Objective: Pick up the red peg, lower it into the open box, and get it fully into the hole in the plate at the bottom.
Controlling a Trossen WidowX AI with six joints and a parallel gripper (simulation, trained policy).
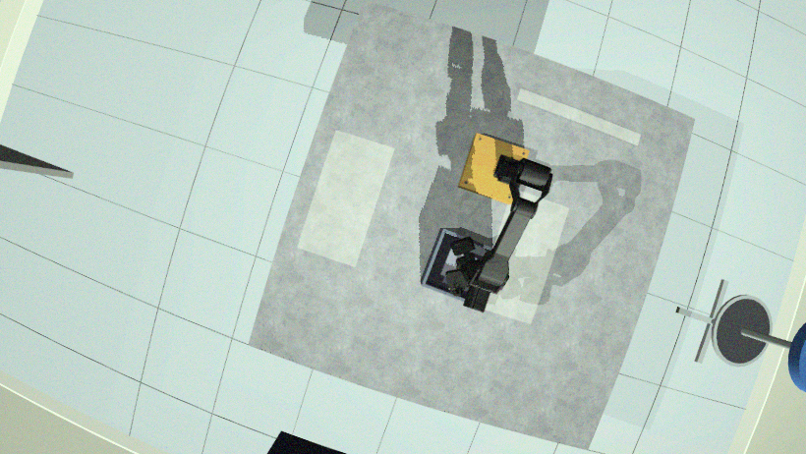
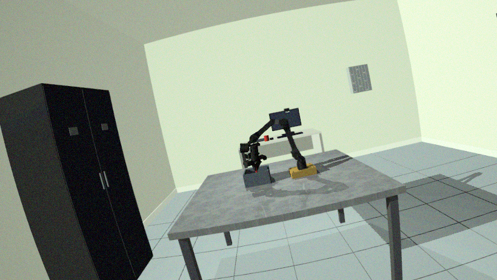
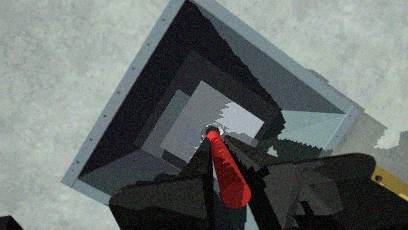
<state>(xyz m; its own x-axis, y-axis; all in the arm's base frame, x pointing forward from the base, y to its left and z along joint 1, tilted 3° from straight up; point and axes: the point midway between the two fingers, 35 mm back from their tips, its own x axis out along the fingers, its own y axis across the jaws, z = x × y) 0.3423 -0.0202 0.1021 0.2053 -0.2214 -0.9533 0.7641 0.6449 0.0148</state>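
The red peg (image 3: pixel 227 170) (image 2: pixel 256 170) is held between the fingers of my gripper (image 3: pixel 216 141) (image 2: pixel 256 168), which is shut on it above the open box. The grey-blue box (image 1: pixel 432 256) (image 2: pixel 257 180) (image 3: pixel 121 91) stands on the table with its mouth up. In the wrist view the light grey plate (image 3: pixel 187 120) lies at its bottom, partly in shadow. The peg's lower end lines up with the near side of the round hole (image 3: pixel 212 128) in that view. How far above the plate it hangs cannot be told. In the top view the arm hides the peg.
The arm's yellow base (image 1: pixel 479 174) (image 2: pixel 302 173) (image 3: pixel 392 185) stands beside the box on the grey table (image 1: pixel 349 315) (image 2: pixel 222 205). The box's raised walls surround the plate. Pale patches mark the table, one to the left (image 1: pixel 346 197) of the box. A black cabinet (image 2: pixel 76 146) stands to the left of the table in the exterior view.
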